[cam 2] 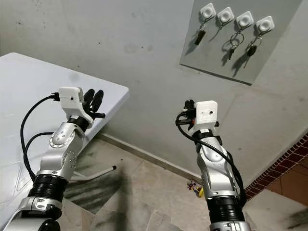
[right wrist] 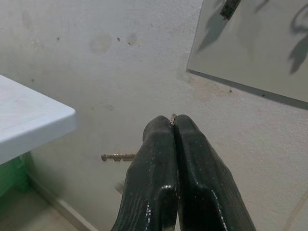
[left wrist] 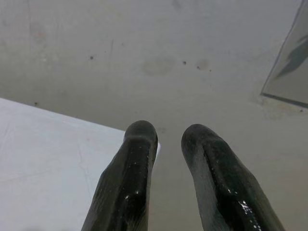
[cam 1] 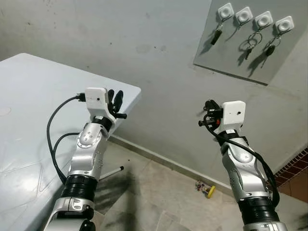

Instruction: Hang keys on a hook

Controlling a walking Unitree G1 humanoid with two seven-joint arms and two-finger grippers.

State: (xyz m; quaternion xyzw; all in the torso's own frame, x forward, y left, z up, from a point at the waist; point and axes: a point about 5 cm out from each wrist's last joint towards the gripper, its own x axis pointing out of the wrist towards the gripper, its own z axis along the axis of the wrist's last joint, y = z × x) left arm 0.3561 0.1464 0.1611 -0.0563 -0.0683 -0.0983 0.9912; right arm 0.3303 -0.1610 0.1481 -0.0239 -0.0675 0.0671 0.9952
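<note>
Fingers of my right gripper (right wrist: 173, 126) were pressed tight together, and a sliver of metal showed pinched at their tips, with the toothed blade of a key (right wrist: 118, 157) sticking out sideways just beside them; so I read the gripper as clenched on the key. From the head camera that gripper (cam 1: 207, 115) was raised in front of the wall, well below the board and to its left.

My left gripper (cam 1: 117, 102) was held up over the corner of the white table (cam 1: 29, 96), its two black fingers (left wrist: 132, 183) parted with a clear gap between them and nothing in it.

Down on the tiled floor (cam 1: 159, 192), near the foot of the wall, lay a small yellow object (cam 1: 210, 191) that I could not identify.

Farther off, the grey board (cam 1: 226, 53) on the wall carried four white hooks (cam 1: 244, 15) in a row. Dark keys (cam 1: 217, 35) hung from the leftmost hook, a ring of keys (cam 1: 251, 43) from the third and another bunch (cam 1: 269, 48) from the fourth.
</note>
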